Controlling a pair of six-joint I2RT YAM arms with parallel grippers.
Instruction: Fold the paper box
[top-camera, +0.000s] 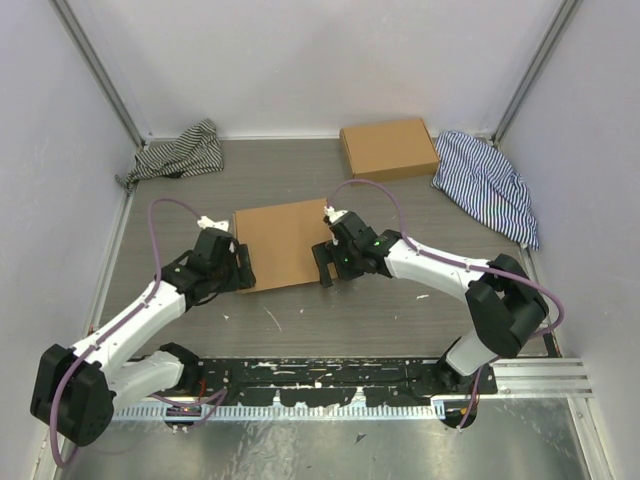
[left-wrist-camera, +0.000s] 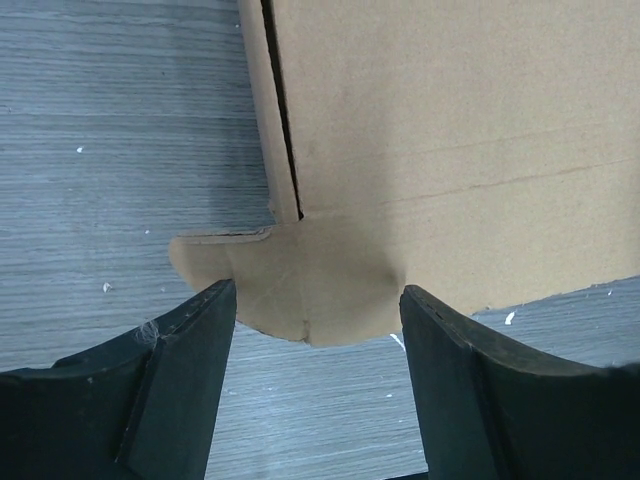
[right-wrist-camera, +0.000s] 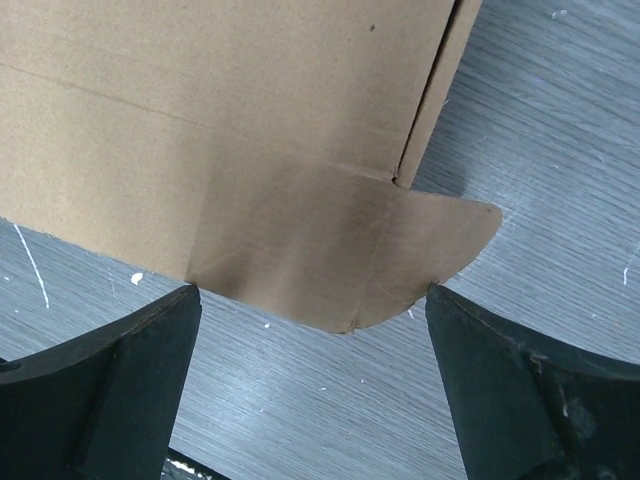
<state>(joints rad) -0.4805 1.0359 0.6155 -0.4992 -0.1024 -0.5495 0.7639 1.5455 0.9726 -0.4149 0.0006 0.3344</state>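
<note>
The paper box (top-camera: 285, 243) lies flat in the middle of the table with its lid down. A rounded ear flap sticks out at each near corner. My left gripper (top-camera: 240, 268) is open at the near left corner. In the left wrist view the box (left-wrist-camera: 450, 120) fills the top, and the left ear flap (left-wrist-camera: 300, 280) lies between the open fingers (left-wrist-camera: 190, 380). My right gripper (top-camera: 325, 263) is open at the near right corner. In the right wrist view the box (right-wrist-camera: 230, 100) fills the top, and the right ear flap (right-wrist-camera: 400, 250) spans the gap between the open fingers (right-wrist-camera: 500, 380), its edge at both tips.
A second, fully formed brown box (top-camera: 388, 148) sits at the back right. A dark striped cloth (top-camera: 180, 150) lies at the back left and a blue striped cloth (top-camera: 490, 185) at the right wall. White walls enclose the table on three sides.
</note>
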